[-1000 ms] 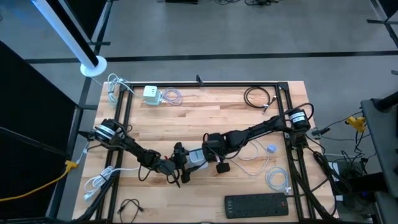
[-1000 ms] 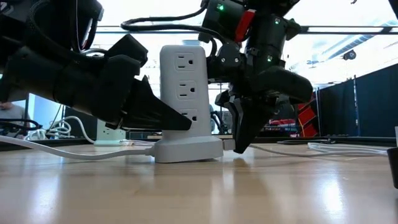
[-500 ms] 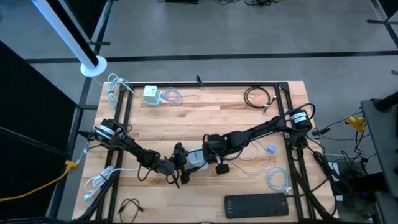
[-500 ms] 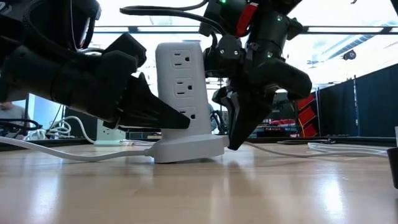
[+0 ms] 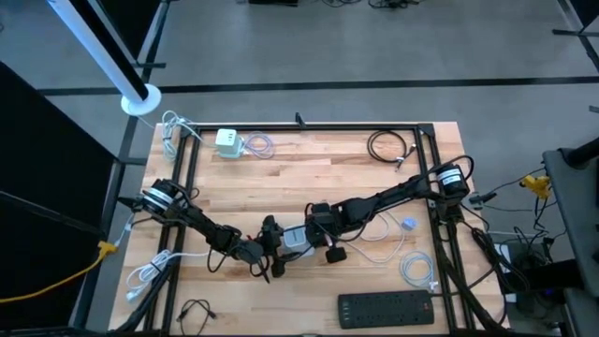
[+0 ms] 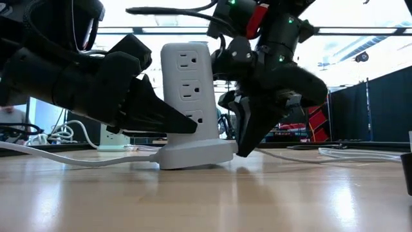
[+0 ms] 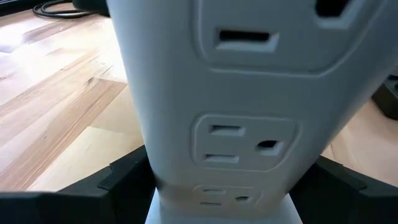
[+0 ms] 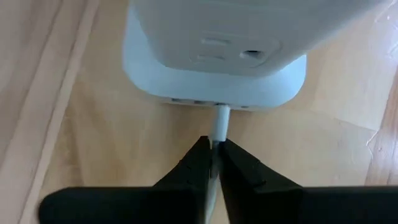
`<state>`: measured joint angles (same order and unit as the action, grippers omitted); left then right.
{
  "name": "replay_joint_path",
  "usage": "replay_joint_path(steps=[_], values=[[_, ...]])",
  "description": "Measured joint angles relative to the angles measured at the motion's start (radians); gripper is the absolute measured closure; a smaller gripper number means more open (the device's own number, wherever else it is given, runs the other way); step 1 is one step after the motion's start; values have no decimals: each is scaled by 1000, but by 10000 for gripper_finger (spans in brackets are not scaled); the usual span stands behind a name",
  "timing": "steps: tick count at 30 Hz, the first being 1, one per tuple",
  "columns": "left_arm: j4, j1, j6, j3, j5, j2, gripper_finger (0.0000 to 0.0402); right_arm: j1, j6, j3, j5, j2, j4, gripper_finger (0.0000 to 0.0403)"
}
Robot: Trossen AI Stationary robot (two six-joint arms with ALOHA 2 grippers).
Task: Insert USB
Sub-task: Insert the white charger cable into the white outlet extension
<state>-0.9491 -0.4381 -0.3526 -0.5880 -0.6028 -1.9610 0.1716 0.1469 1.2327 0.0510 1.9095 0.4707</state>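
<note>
A white power tower (image 6: 190,103) is seen standing upright near the middle of the wooden surface (image 5: 318,183), with three outlets stacked on the face shown in the low view; it is flanked closely by both arms. The left tool (image 6: 164,119) is clamped on the tower's lower body, its dark fingers (image 7: 124,177) being pressed against either side of the tower in the left wrist view. The right tool (image 8: 213,155) is closed on a white USB plug (image 8: 219,121), whose tip is seen at the row of ports in the tower's base (image 8: 214,84); whether it is fully seated cannot be told. In the low view the right tool's fingers are angled down to the base edge, just above the surface.

Around the work area several other things are laid out: a white charger block (image 5: 227,141) with a coiled white cable (image 5: 259,145) near the far edge; a black coiled cable (image 5: 388,147) at the far right; a loose white cable (image 5: 379,234) trailing beside the right arm, close to the tower; a further white coil (image 5: 417,270) near the right frame; a black power strip (image 5: 387,307) along the near edge; a small black cable (image 5: 194,309) at the near left corner; a white bundle (image 5: 145,276) by the left frame.
</note>
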Motion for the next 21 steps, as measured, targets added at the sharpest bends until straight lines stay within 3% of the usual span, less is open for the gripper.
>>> replay_joint_path(steps=[7, 11, 15, 21], values=[[33, 2, 2, -3, 10, 1, 106, 0, 25, 0, 5, -104, 78, 237], [132, 2, 11, 5, 50, 61, 106, 1, -23, 0, -4, -220, 142, 184], [318, 3, 4, 45, 78, 189, 106, 2, -99, -1, -22, -330, 216, 164], [585, 1, -23, 170, 75, 462, 106, 1, -180, -2, -44, -436, 228, 169]])
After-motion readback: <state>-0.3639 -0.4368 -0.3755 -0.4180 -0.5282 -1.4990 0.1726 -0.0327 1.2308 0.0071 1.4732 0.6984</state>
